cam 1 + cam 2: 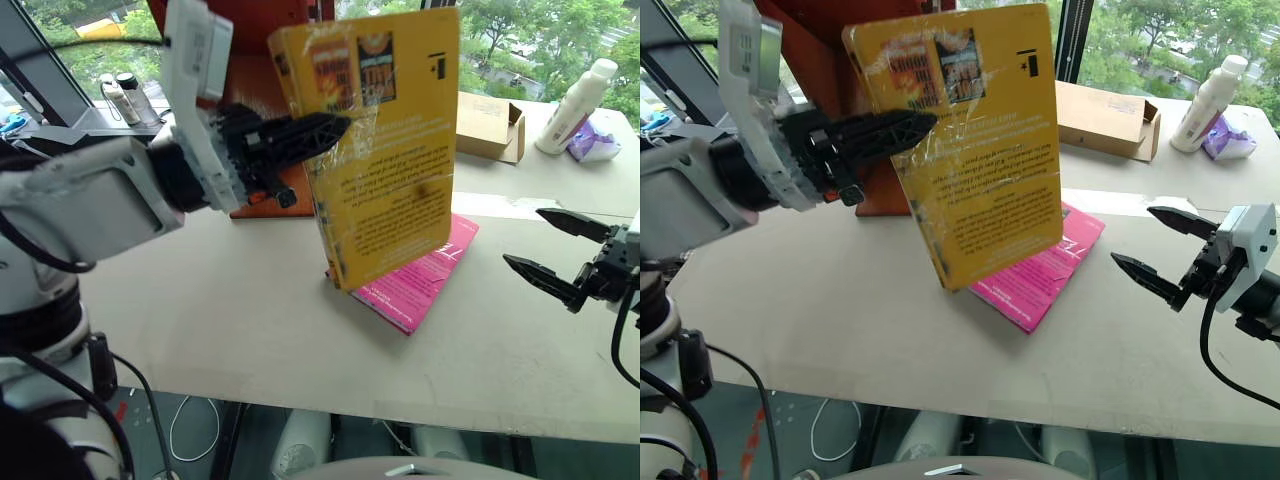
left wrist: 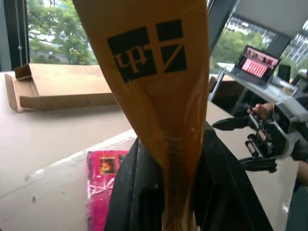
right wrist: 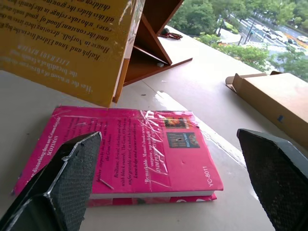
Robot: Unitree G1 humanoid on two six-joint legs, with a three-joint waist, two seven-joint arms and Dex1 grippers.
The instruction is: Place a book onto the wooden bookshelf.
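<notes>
Left fingers [image 1: 300,135] clamp the yellow book [image 1: 385,150] upright above the surface [image 1: 230,310]; right fingers [image 1: 545,270] spread, empty.

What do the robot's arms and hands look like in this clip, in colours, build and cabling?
Both arms have white-grey shells. The left hand has two black, ribbed, tapering fingers on a black mount, with a white box-like module at the wrist. The right hand has two black pointed fingers whose inner pads are finely textured, a white housing behind them, and a black cable looping below.

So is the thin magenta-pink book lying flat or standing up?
Flat. The thin magenta-pink book lies cover-up on the pale table, under the raised yellow book.
</notes>
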